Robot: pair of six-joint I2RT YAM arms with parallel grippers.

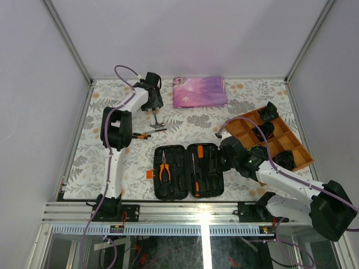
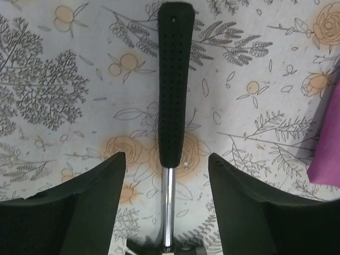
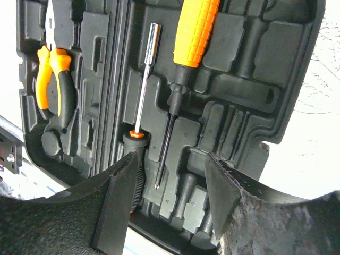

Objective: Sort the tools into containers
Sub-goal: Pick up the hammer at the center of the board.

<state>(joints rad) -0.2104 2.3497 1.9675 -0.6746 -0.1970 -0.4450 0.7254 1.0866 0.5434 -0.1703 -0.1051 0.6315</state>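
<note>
In the case [image 3: 239, 85] lie one pliers [image 3: 53, 79] and two screwdrivers [image 3: 195, 32] under the right gripper [image 3: 169, 164], parted and empty, while the left gripper [image 2: 166, 156], likewise spread, straddles one hammer [image 2: 172, 79].

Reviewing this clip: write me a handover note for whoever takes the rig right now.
Left gripper: open, fingers either side of the hammer, which lies flat on the table; not gripped yet.
Right gripper: open, empty, hovering over the open tool case.
Done: pliers, an orange-handled screwdriver and a slim chrome-shafted driver sit in the case slots.
Left to do: the hammer, plus two small orange-and-black tools and a thin silver-and-dark one on the table beside the left arm.
</note>
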